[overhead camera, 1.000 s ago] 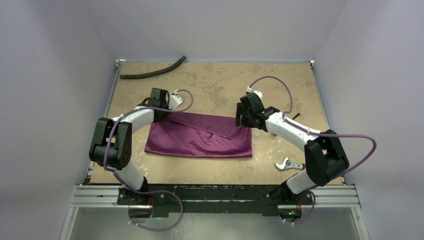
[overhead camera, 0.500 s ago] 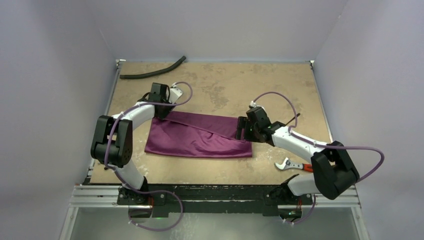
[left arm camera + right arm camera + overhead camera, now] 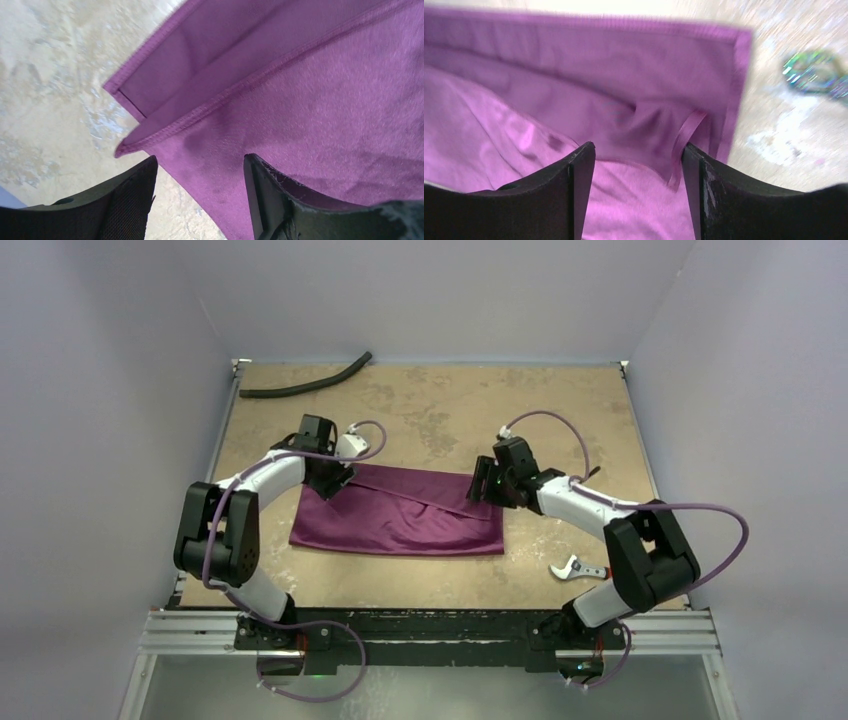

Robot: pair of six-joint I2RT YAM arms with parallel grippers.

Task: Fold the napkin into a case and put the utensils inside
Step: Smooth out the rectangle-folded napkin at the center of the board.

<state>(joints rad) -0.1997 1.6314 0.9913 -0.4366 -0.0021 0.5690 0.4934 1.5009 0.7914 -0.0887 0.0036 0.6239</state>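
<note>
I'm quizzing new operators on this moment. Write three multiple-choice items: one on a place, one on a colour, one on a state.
1. Where on the table does the black hose lie?
A) far left corner
B) near right edge
C) centre

2. What colour is the napkin?
A) green
B) plum-purple
C) white

3. How does the left gripper stand?
A) shut on the cloth
B) open over the napkin's corner
C) out of view

Answers:
1 A: the top view shows the hose by the far left corner.
2 B: every view shows purple cloth.
3 B: the left wrist view shows its fingers apart, with nothing pinched between them.
</note>
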